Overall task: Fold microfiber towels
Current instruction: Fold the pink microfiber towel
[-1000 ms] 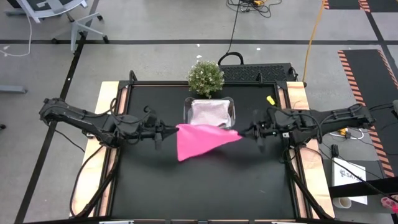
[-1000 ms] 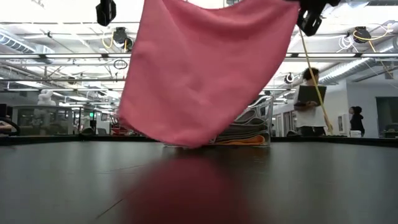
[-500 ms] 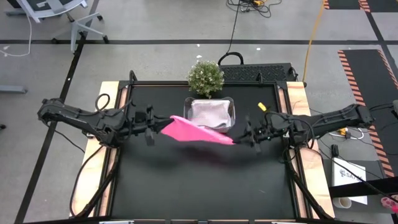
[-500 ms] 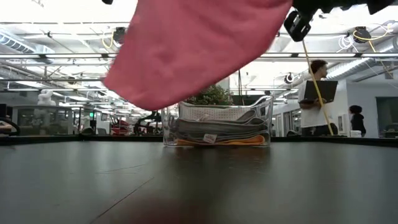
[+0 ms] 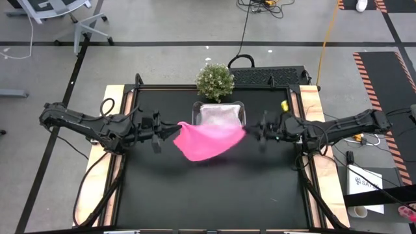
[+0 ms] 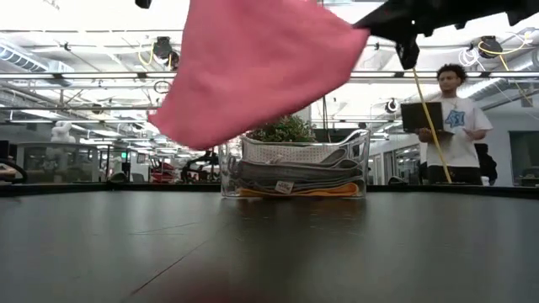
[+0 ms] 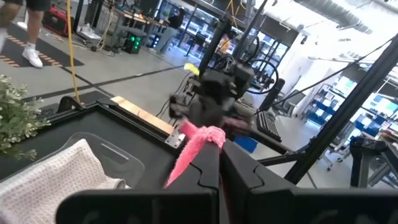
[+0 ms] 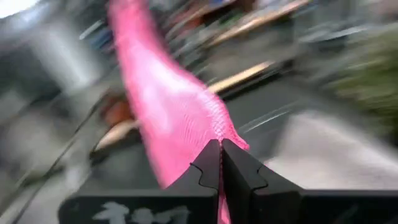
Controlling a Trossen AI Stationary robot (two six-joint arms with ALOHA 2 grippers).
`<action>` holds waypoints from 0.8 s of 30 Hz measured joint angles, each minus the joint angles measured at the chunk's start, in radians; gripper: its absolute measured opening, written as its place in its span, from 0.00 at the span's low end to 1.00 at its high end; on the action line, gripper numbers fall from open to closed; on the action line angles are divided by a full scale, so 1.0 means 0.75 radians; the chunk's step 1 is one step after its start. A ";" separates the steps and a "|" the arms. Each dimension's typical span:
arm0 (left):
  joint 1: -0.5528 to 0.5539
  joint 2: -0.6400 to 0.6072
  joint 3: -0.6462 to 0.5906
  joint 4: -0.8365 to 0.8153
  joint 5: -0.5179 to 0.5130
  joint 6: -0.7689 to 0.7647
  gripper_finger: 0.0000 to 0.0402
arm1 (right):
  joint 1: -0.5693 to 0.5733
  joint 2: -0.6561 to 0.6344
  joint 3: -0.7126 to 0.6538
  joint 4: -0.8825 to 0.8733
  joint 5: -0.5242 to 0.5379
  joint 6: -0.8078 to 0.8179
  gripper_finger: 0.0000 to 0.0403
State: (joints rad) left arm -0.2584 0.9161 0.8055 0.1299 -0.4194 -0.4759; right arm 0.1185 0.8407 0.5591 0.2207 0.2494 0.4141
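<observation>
A bright pink towel [image 5: 205, 140] hangs in the air over the middle of the black table [image 5: 214, 195], stretched between my two grippers. My left gripper [image 5: 175, 131] is shut on its left end, my right gripper [image 5: 248, 132] on its right end. Both point level toward each other. In the low view the towel [image 6: 253, 67] sags well clear of the table top. More towels, light grey over orange-yellow, lie stacked in the clear tub [image 6: 295, 172] behind it. My left gripper pinches the pink towel's left end [image 7: 208, 138] between its two fingers, coming level from the table's left. The cloth runs away from the fingers, lifted clear. My right gripper pinches the towel's right end [image 8: 219, 135] between its two fingers, level from the table's right. The cloth is bunched at the fingers and sags beyond them.
The clear tub [image 5: 221, 116] stands at the far middle of the table, a small potted plant [image 5: 215, 80] behind it. A person [image 6: 446, 118] with a laptop stands in the room beyond the table's far right. The table's near half lies bare.
The towel's lower end, which hung down to the table, has swung up and now hangs well clear. My left gripper has risen and drawn slightly toward the table's left edge. My right gripper has sunk a little and tipped to level. Both have kept hold.
</observation>
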 joint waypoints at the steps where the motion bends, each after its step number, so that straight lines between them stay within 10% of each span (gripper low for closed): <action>1: 0.000 -0.001 0.000 0.000 0.000 0.000 0.01 | -0.001 0.001 0.000 0.033 0.108 0.037 0.00; 9: 0.000 0.000 0.000 -0.033 0.000 -0.041 0.01 | 0.012 0.002 -0.001 0.586 -0.581 0.046 0.00; 17: 0.000 0.074 0.000 -0.048 0.000 -0.116 0.01 | 0.007 -0.114 0.001 0.612 -0.244 -0.218 0.00; 24: 0.000 0.177 0.000 -0.066 0.013 -0.188 0.02 | 0.008 -0.113 0.001 0.285 -0.334 0.034 0.00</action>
State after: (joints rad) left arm -0.2584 1.0489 0.8055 0.0807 -0.4099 -0.6167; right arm 0.1242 0.7563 0.5598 0.4344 -0.0012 0.4395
